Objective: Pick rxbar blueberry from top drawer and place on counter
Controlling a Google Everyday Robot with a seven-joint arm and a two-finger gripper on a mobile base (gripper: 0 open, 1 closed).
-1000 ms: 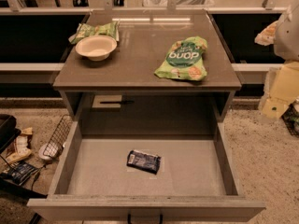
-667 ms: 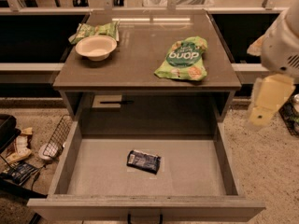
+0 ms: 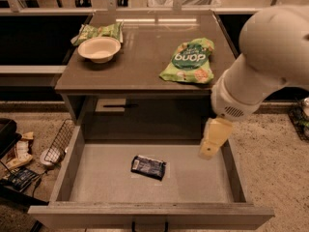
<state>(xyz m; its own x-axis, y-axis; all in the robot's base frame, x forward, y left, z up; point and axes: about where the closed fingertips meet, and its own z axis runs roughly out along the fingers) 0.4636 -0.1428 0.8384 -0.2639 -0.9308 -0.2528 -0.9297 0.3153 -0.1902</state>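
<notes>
Over the right side of the top drawer [image 3: 96, 180], hand [image 3: 214, 140] (can't tell if spread) might clip its wall or shove the rxbar blueberry [image 3: 149, 166] away.

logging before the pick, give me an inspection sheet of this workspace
surface: counter, grey-brown, glossy
job's things: bar lies flat mid drawer; drawer is open
clutter: bowl and green packet back left on counter, chip bag at right
end effector: above drawer's right side, apart from bar
cables: nothing seen
surroundings: wire basket and litter on floor, left
</notes>
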